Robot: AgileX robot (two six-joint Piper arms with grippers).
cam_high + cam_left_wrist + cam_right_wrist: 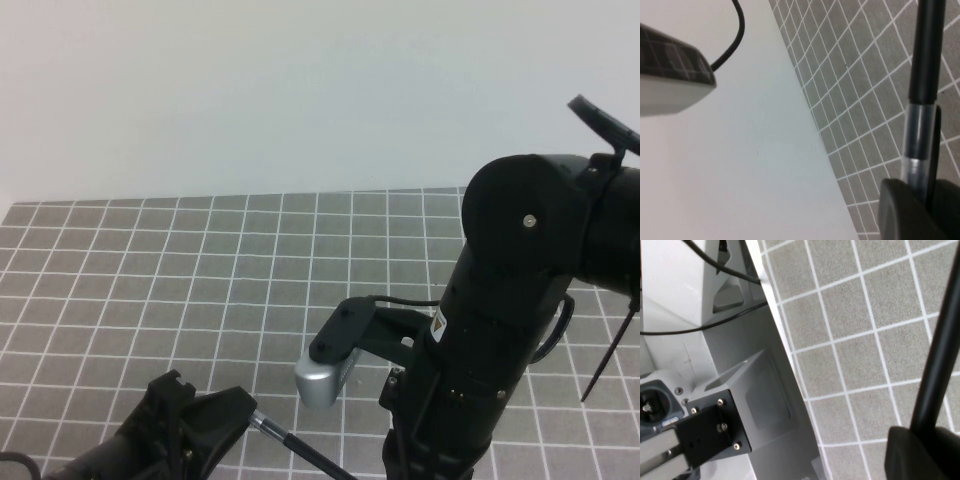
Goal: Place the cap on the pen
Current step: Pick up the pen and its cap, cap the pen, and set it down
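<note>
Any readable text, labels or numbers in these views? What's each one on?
Sticker on the right arm: too small to read.
No other text: none on the pen held by the left gripper at the near left, none around the right gripper, seen only from its wrist camera.

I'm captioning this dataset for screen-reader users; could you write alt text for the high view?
The left gripper, at the near left edge, grips a slim pen with a clear section and black barrel, pointing right toward the bulky black right arm over a grey white-gridded mat. The right gripper lies out of frame past the near edge.
</note>
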